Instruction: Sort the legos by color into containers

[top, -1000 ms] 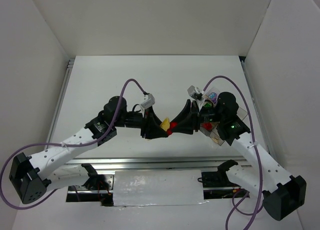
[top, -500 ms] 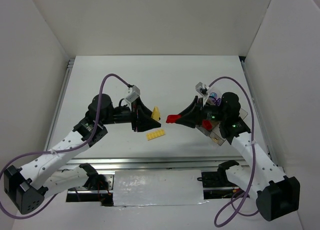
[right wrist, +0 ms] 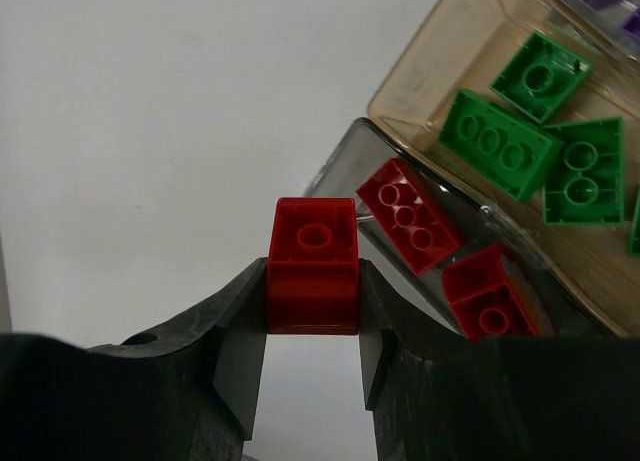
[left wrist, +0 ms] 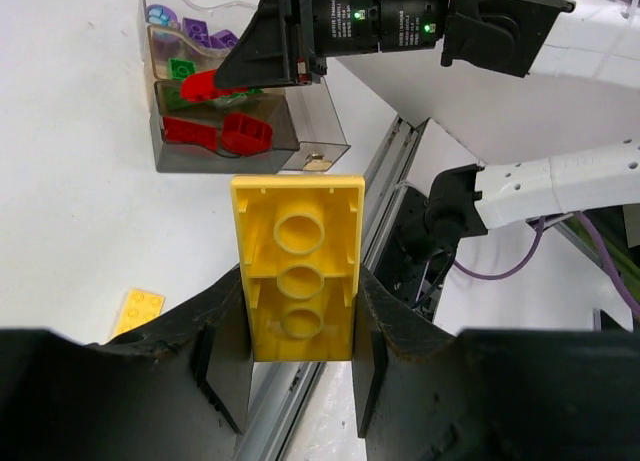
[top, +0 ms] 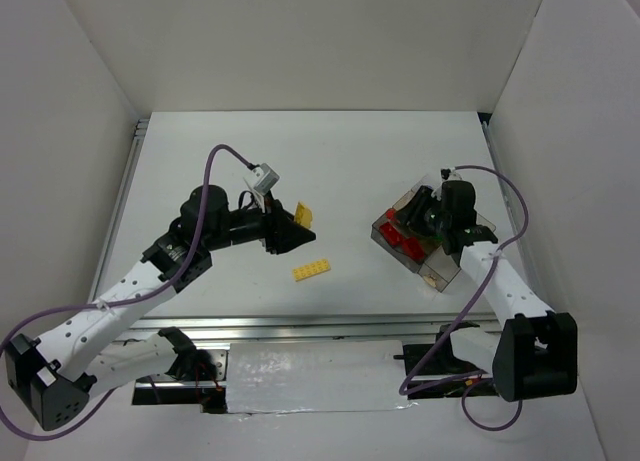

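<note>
My left gripper (top: 291, 227) is shut on a yellow brick (top: 302, 215) and holds it above the table, left of centre; in the left wrist view the brick (left wrist: 298, 266) stands between the jaws of the left gripper (left wrist: 298, 326). My right gripper (top: 400, 219) is shut on a red brick (right wrist: 313, 266) over the left side of the smoky organizer box (top: 445, 271), inside its rim (right wrist: 400, 76). The box holds red bricks (right wrist: 408, 216), green bricks (right wrist: 500, 146) and purple pieces (left wrist: 200, 31). A flat yellow plate (top: 311, 270) lies on the table.
A metal rail (top: 300, 326) runs along the table's near edge. White walls enclose the table on the left, back and right. The right arm's cable (top: 500, 196) loops above the box.
The grippers, close together mid-table before, have parted. The left drew back left with the yellow brick. The right swung right with the red brick to the box's left side.
</note>
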`<action>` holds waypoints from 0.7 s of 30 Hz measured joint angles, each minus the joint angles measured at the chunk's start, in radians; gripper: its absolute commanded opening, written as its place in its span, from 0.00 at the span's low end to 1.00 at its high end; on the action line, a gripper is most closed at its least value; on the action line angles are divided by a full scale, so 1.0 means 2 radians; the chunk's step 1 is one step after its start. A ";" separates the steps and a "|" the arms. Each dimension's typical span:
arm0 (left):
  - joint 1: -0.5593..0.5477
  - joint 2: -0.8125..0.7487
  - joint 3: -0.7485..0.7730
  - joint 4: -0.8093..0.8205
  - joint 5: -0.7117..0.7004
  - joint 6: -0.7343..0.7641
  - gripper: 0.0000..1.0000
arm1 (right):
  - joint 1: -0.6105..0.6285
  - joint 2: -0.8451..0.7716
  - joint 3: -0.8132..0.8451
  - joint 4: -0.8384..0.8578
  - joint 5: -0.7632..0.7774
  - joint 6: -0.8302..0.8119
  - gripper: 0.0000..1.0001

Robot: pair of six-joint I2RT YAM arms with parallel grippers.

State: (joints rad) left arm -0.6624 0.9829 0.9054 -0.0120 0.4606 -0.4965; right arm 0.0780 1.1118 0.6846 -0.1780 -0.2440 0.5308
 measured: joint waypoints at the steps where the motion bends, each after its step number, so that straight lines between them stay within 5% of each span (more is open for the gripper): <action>1: 0.000 0.002 0.000 0.000 0.000 0.000 0.00 | -0.002 0.004 -0.001 -0.004 0.004 0.002 0.01; 2: 0.000 0.004 0.000 -0.001 0.000 0.000 0.00 | -0.003 0.006 -0.002 -0.008 0.010 0.004 0.03; 6: 0.000 0.017 0.000 0.000 0.006 -0.001 0.00 | -0.010 0.017 -0.002 -0.010 0.022 0.009 0.62; 9: 0.000 0.029 0.000 0.003 0.014 -0.002 0.00 | -0.011 0.024 -0.002 -0.012 0.027 0.012 0.77; 16: 0.000 0.061 -0.001 0.017 0.026 -0.002 0.00 | -0.011 0.007 0.000 -0.046 0.042 0.020 0.82; 21: -0.023 0.143 0.019 0.036 0.031 -0.003 0.00 | -0.012 -0.147 0.011 -0.114 0.104 0.060 0.83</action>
State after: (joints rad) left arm -0.7078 1.2690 0.9443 0.0593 0.5217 -0.5022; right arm 0.0544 0.8185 0.7074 -0.4065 -0.0368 0.6510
